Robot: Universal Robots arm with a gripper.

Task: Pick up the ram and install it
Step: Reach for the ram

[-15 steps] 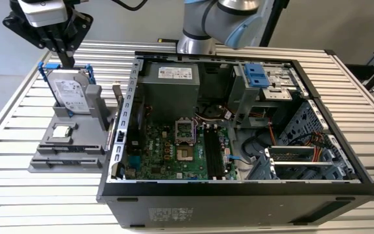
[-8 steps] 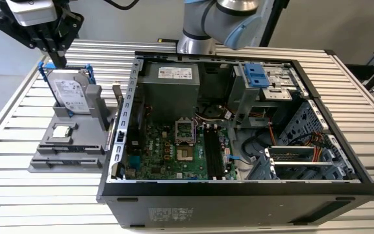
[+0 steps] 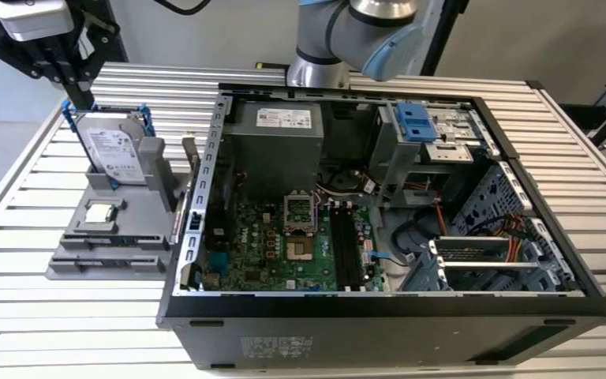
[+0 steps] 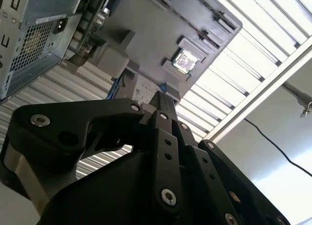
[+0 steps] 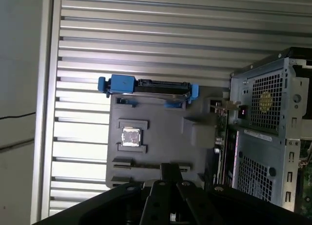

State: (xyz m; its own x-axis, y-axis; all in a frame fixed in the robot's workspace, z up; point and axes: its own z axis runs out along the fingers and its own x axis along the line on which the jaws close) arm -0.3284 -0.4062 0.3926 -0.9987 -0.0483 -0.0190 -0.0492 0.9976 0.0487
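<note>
My gripper (image 3: 79, 99) hangs at the exterior view's far left, above the back corner of the grey holder (image 3: 124, 237) beside the open computer case (image 3: 555, 260). Its black fingers are shut together with nothing between them; both wrist views show the tips (image 4: 164, 100) (image 5: 170, 168) closed over the holder. The ram (image 3: 189, 162) looks like the thin dark sticks in the long slots at the holder's front, also in the first wrist view (image 5: 220, 130). The black memory slots (image 3: 346, 245) lie on the green motherboard inside the case.
A silver hard drive (image 3: 114, 146) with blue rails stands upright in the holder just below the gripper. A small square processor chip (image 3: 101, 213) lies in a holder recess. The arm's base (image 3: 324, 47) rises behind the case. Everything sits on a slatted metal table (image 3: 29, 332).
</note>
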